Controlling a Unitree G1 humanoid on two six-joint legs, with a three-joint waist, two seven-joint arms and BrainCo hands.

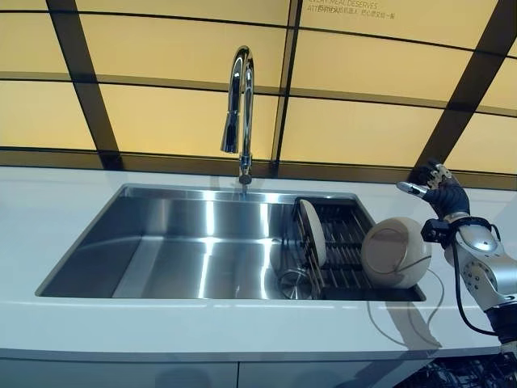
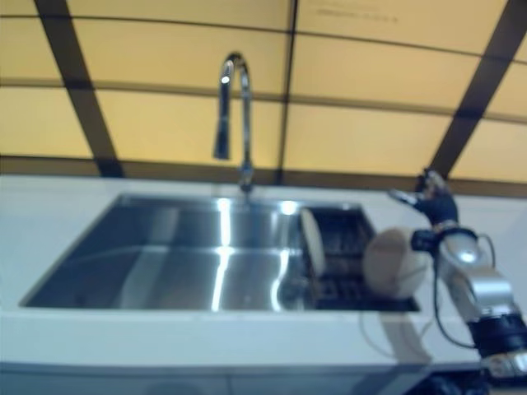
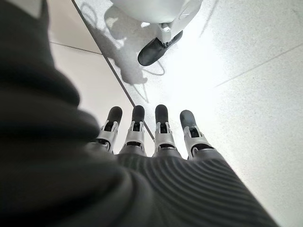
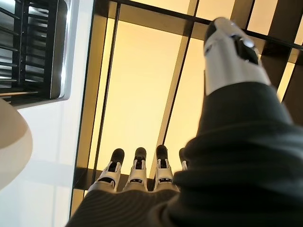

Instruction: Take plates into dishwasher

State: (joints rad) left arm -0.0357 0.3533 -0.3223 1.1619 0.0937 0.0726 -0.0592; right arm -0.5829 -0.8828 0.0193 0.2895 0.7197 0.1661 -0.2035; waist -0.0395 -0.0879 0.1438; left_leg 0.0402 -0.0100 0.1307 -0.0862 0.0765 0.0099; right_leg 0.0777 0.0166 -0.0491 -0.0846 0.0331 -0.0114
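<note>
The counter [image 1: 202,323] runs along the near edge, white and bare from the left, and set into it is the sink [image 1: 161,250], its steel basin empty on the left half. At twelve o'clock from the basin stands the tap [image 1: 240,113], arched toward the viewer. Moving right, a black rack [image 1: 343,242] sits in the sink's right end with one plate [image 1: 312,233] standing on edge in its left slots. At three o'clock from the rack a second plate [image 1: 396,252] leans over the sink's right rim, face toward the room, close against the right arm's wrist; nothing grips it. The right hand [image 1: 436,190] is raised above and behind that plate with its fingers straight and spread, thumb apart, holding nothing. The left hand [image 3: 151,132] hangs low out of the head views, fingers straight, pointing at the floor, empty. To do this step well I'd judge the right hand should come down to the tilted plate's rim, pinch it firmly between thumb and fingers before lifting, and keep it clear of the rack and sink edge while swinging it down to the dishwasher at five o'clock.
</note>
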